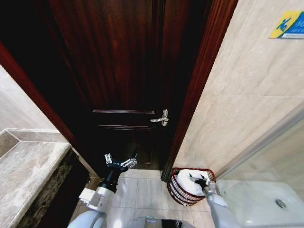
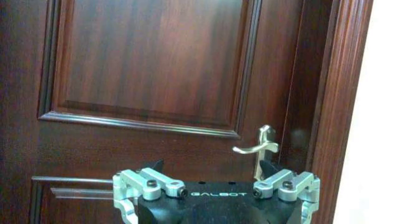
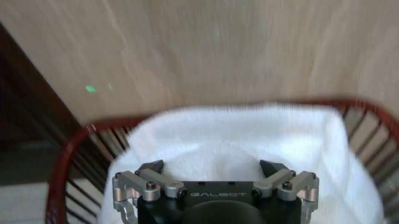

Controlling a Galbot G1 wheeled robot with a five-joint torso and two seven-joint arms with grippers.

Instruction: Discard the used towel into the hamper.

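On the left, the left gripper (image 1: 120, 162) is raised at about 7 o'clock in the head view, in front of the dark wooden door (image 1: 128, 61), its jaws spread wide and empty. From its own wrist camera the left gripper faces the door panel, with the silver door handle (image 2: 259, 148) just beyond its right finger.

Moving right, the hamper (image 1: 176, 190) stands on the tiled floor at about 5 o'clock, between the door frame and the beige wall (image 1: 247, 85). The white towel (image 1: 187, 182) lies inside it, bunched and filling the basket up to the rim.

The right gripper (image 1: 203, 183) sits directly over the towel. In the right wrist view its jaws are wide apart and hold nothing, with the towel (image 3: 237, 140) heaped just beneath them and the red wire rim of the hamper (image 3: 68, 144) curving round it.

The towel looks soft, light and floppy; it would sag and fold when lifted, so a pinch on a raised bunch at the top of the heap should hold better than a loose edge. It appears already deposited.
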